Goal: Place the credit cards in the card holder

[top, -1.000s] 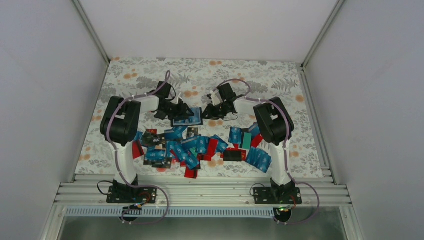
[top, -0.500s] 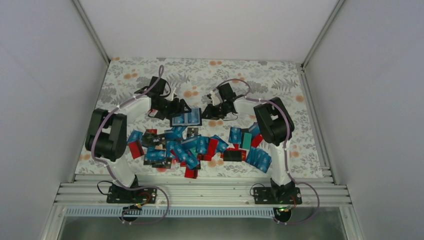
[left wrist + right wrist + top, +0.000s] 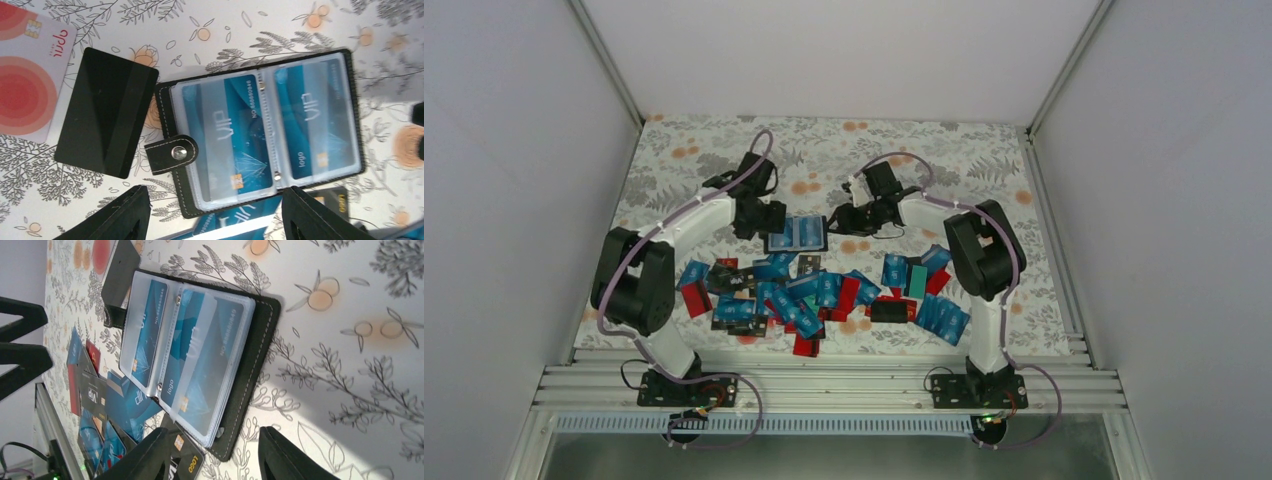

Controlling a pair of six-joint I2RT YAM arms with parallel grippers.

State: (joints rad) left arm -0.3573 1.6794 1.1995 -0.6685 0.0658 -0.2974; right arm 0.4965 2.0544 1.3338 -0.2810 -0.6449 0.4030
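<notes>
**Card holder lies open between 2 released grippers**

The card holder (image 3: 797, 234) lies spread open and flat on the floral tablecloth (image 3: 984, 160), on the far side of the heap of credit cards (image 3: 809, 295) and touching its far edge. In the top view it sits directly between the 2 grippers.

The left gripper (image 3: 769, 218) hangs just beside the holder's left edge. Its wrist camera shows the fingers (image 3: 120, 215) spread wide, with nothing grasped. The right gripper (image 3: 844, 222) hangs just off the holder's right edge. Its fingers (image 3: 285, 455) also stand apart and grip nothing, with a corner of the holder lying below the gap.

Close up, the holder shows 2 clear sleeves side by side, each with a blue VIP card inside, and its snap tab (image 3: 172, 152) folded across the outer edge. A black card (image 3: 105, 112) with a darker stripe lies just beside that edge. Next to it is a white card with red circles (image 3: 30, 80). A blue card (image 3: 235, 222) and a black card with gold print (image 3: 182, 460) poke out from under the holder's near edge.
</notes>
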